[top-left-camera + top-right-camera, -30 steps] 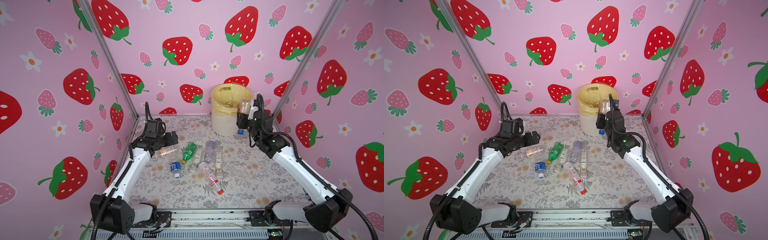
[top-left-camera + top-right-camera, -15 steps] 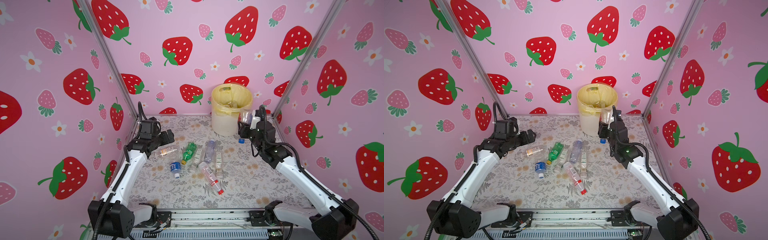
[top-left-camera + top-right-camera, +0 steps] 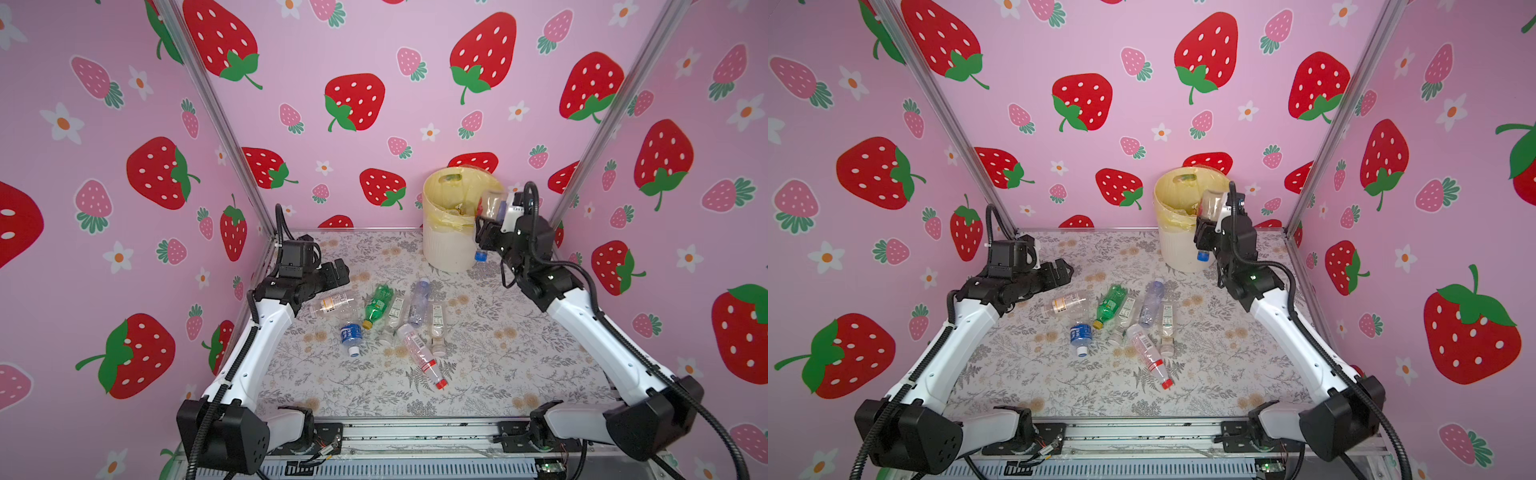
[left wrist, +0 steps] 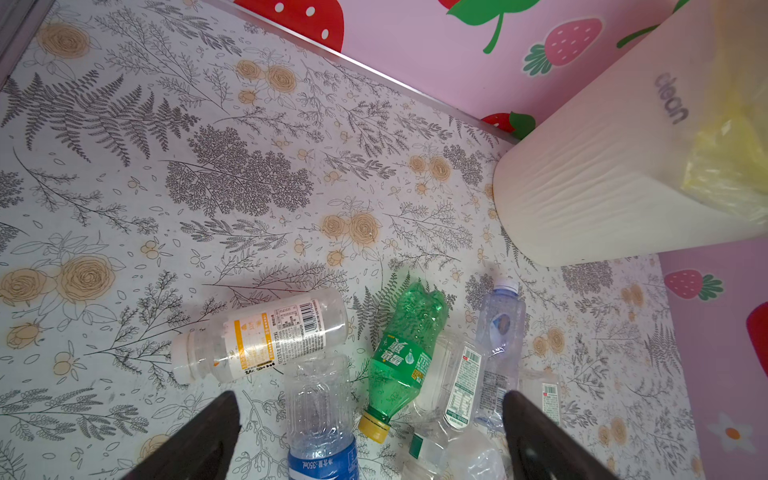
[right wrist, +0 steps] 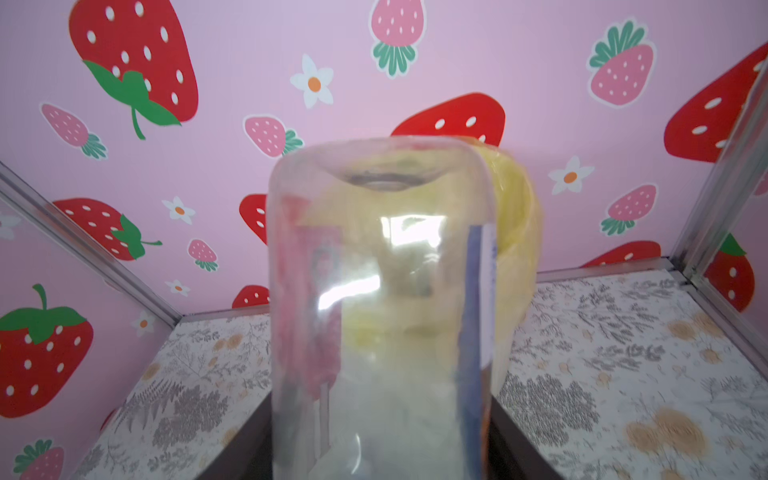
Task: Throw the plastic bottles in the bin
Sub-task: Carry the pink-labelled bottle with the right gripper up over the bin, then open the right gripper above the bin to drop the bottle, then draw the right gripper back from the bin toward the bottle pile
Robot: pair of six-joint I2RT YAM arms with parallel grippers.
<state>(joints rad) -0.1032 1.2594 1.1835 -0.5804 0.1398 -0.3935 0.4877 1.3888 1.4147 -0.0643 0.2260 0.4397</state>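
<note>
Floral tabletop (image 3: pixel 519 332) is strewn with bottles (image 3: pixel 378 305). A clear bottle (image 3: pixel 492 203) is clamped by the right gripper (image 3: pixel 486 232) at the bin's (image 3: pixel 446 249) three o'clock. Left gripper (image 3: pixel 338 270) is spread wide.

Bottles (image 3: pixel 419 301) on table (image 3: pixel 519 353), bin (image 3: pixel 446 249) behind them, rightward.
</note>
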